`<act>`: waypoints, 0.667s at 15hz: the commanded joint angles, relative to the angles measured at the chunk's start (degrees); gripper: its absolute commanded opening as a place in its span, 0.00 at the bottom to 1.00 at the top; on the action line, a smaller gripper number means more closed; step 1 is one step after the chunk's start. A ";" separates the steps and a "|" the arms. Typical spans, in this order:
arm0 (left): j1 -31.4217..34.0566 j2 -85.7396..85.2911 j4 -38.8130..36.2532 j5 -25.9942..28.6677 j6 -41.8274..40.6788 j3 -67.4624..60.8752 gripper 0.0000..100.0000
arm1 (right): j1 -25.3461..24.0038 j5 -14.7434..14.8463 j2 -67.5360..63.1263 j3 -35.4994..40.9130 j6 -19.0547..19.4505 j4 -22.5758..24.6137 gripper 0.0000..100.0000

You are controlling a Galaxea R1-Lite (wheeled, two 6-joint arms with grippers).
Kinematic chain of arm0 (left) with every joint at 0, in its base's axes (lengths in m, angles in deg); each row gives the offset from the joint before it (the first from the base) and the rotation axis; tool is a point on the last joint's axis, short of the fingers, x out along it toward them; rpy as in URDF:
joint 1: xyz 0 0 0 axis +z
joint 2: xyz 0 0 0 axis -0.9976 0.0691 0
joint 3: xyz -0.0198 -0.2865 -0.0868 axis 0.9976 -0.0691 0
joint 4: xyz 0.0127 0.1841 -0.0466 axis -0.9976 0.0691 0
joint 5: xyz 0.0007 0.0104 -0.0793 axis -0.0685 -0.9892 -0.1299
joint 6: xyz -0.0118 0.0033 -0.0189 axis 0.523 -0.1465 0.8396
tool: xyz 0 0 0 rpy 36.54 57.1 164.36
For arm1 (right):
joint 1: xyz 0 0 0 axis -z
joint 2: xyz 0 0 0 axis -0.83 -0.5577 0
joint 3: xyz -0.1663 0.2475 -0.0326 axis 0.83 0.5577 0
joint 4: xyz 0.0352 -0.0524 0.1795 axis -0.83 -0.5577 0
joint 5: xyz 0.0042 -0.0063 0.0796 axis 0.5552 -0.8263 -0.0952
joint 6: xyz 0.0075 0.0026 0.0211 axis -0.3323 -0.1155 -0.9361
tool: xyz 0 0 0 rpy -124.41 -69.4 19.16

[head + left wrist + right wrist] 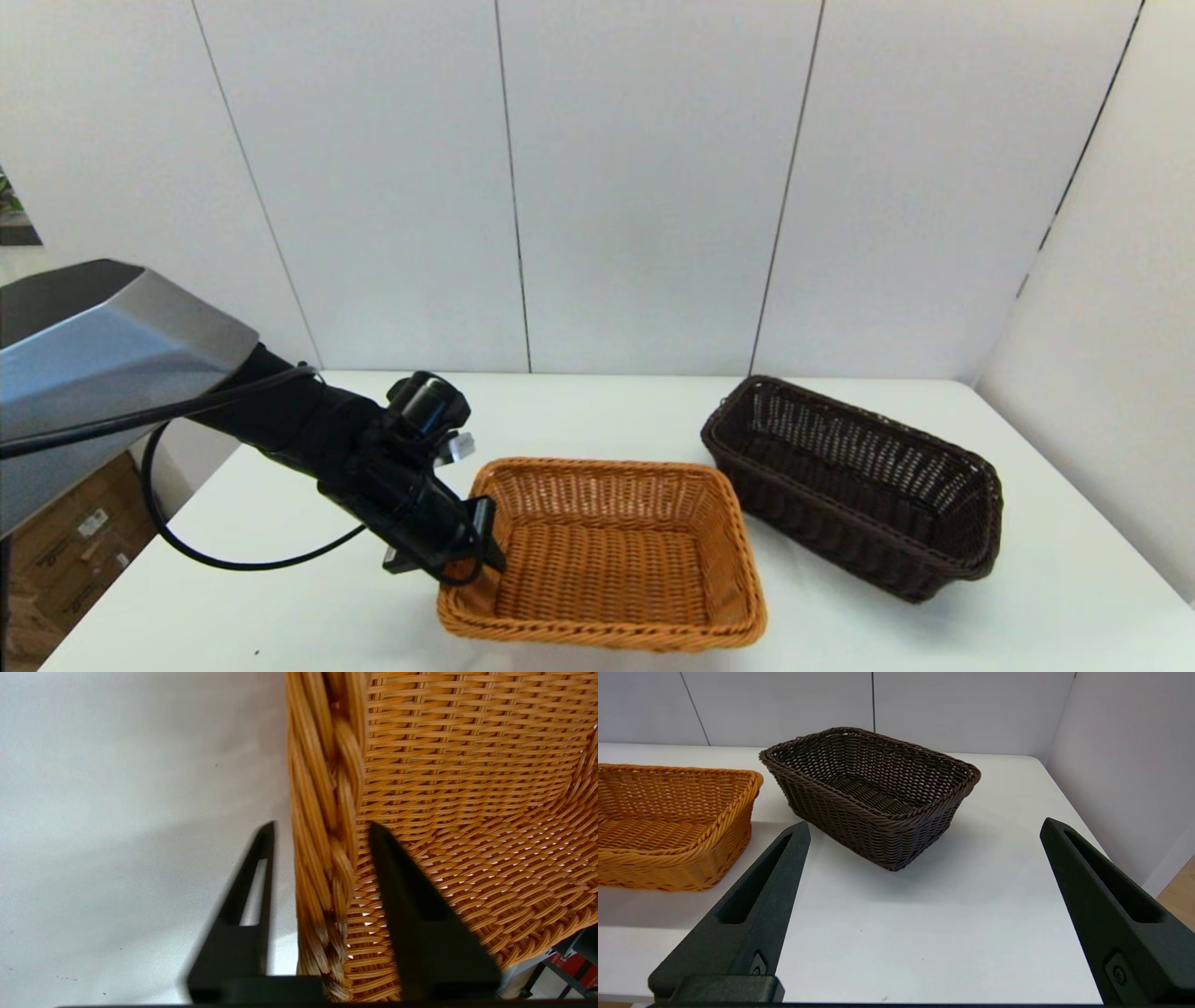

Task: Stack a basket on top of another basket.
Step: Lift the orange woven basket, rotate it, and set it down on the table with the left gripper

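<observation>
The left gripper [481, 546] is at the near-left edge of the orange-tan basket [607, 551], its two fingers straddling the braided rim [327, 849] — one finger outside over the white table [117, 812], the other inside against the woven wall. A sliver of gap shows on each side of the braid in the left wrist view, so the fingers look set around the rim rather than pressed onto it, though the angle is tight and I would not swear to it. By that reading the step in hand is letting go of this basket's rim; the next move calls for lifting the open fingers clear of the braid, since a one-sided tug on a wide, light basket is likely to make it tip or swing.

The orange-tan basket sits flat and upright at the table's front centre, empty, with flared sides. Just beyond it to the right, near but apart, stands the dark brown basket [854, 485] — the same shape, also empty, turned at an angle on the table. Nothing is stacked yet.

The right gripper [924, 914] hangs back at the table's near right edge, fingers spread wide, holding nothing.
</observation>
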 commanded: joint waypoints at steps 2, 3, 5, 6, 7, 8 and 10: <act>0.07 -0.11 0.01 0.10 0.30 0.01 1.00 | 0.00 -0.04 -0.07 -0.01 0.04 -0.02 1.00; 0.07 -0.81 0.01 0.19 0.39 0.10 1.00 | 0.00 -0.04 -0.07 -0.01 0.04 -0.02 1.00; 0.07 -6.35 0.19 0.10 0.39 0.01 1.00 | 0.00 -0.04 -0.07 -0.01 0.04 -0.02 1.00; 0.07 -10.83 0.36 0.10 0.30 -0.08 1.00 | 0.00 -0.04 -0.07 -0.01 0.04 -0.02 1.00; 0.07 -16.02 1.42 -0.16 0.30 0.01 1.00 | 0.00 -0.04 -0.07 -0.01 0.04 -0.02 1.00; 0.07 -20.85 3.35 -0.78 0.13 -0.34 1.00 | 0.00 -0.04 -0.07 -0.01 0.04 -0.02 1.00; 0.07 -28.67 8.01 -3.50 -1.81 -1.05 1.00 | 0.00 -0.04 -0.07 -0.01 0.04 -0.02 1.00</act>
